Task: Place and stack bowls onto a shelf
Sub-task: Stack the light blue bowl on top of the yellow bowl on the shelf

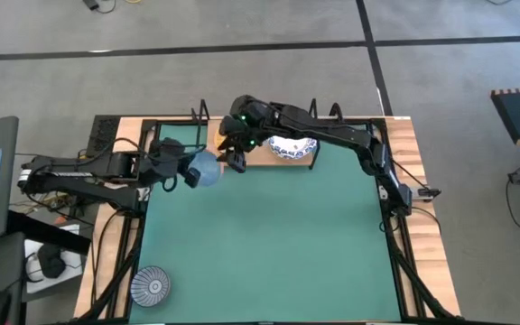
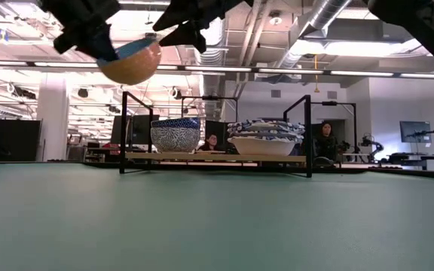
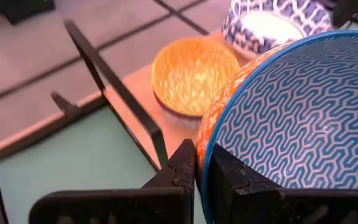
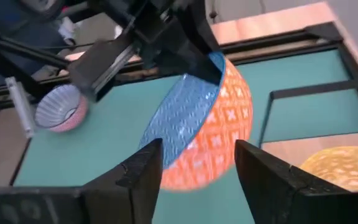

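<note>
My left gripper is shut on a small bowl that is light blue inside and orange outside, held up in the air in front of the shelf's left end. My right gripper is open and hovers just beside this bowl, its fingers apart from it. The wooden shelf lies along the far edge. It carries a yellow bowl and a stack of wide white bowls with blue rims. A grey-blue patterned bowl stands on the mat's near left corner. My left gripper pinches the bowl's rim, with one finger on the orange outside and the other on the blue inside. It comes slanting down from the table's left. The bowl is lifted clear and tipped, its opening turned upward.
Black wire uprights stand at the shelf's two ends. The green mat stretches open toward the near edge. People sit in the room behind the shelf.
</note>
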Robot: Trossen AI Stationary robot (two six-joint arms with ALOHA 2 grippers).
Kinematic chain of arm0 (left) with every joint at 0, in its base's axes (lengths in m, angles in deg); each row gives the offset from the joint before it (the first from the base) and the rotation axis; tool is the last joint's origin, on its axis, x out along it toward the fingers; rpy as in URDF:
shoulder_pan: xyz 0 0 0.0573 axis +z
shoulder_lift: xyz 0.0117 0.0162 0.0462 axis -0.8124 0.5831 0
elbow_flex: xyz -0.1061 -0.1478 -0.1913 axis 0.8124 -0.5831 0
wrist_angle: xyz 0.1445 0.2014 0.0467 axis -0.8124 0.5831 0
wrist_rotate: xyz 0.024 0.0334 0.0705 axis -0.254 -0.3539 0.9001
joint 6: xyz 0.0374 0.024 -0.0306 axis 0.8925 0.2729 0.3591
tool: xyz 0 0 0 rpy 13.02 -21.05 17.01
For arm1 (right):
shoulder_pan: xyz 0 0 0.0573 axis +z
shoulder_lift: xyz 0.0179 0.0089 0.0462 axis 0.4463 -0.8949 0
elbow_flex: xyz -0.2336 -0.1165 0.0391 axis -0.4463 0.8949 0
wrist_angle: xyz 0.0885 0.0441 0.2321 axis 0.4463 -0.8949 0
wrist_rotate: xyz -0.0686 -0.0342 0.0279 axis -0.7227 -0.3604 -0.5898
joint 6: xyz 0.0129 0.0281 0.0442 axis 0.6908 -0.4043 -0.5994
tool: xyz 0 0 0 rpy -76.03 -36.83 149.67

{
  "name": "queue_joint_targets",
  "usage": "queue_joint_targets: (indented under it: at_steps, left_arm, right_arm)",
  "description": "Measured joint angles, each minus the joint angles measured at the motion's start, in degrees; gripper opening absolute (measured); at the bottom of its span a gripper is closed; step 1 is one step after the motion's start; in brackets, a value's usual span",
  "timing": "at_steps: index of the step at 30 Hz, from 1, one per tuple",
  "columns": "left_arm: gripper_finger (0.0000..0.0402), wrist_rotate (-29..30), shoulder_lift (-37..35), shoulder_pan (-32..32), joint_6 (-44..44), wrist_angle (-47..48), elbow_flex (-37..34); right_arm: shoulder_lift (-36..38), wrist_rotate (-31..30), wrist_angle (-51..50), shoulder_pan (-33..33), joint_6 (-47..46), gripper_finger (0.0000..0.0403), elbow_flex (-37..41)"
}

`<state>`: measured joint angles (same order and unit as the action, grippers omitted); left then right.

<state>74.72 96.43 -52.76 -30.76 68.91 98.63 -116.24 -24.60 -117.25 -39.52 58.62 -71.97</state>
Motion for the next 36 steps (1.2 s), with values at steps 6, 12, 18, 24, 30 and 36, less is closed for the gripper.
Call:
queue_joint_targets:
  at_steps: [6, 12, 18, 24, 30, 36]
  left_arm:
    - [0.0001, 2.2, 3.9, 0.6, 6.5, -6.5, 0.0]
    - [0.0009, 2.5, 6.6, 0.6, 11.5, -14.1, -0.1]
    - [0.0024, 1.5, 6.5, 0.6, 14.8, -15.7, 2.8]
    - [0.0039, -0.4, 6.5, 1.2, 16.2, -19.1, 5.4]
    - [0.0067, -11.8, 6.2, 2.2, 14.7, -23.7, 5.7]
    - [0.0082, -11.5, 5.6, 2.2, 13.9, -24.1, 6.0]
  right_arm:
    - [0.0, -5.4, -1.9, 0.3, 0.6, 0.0248, 0.0]
    - [0.0, -10.9, -7.8, -0.4, 1.2, 0.0235, -0.1]
    - [0.1, -12.9, -10.8, -1.5, 0.6, 0.018, -0.1]
    - [-0.1, -13.7, -10.5, -2.6, -2.5, 0.01, -0.1]
    - [-0.2, -13.8, -11.9, -3.8, -3.6, 0.0044, 0.1]
    - [-0.2, -14.3, -10.9, -6.1, -6.9, 0.0041, 0.1]
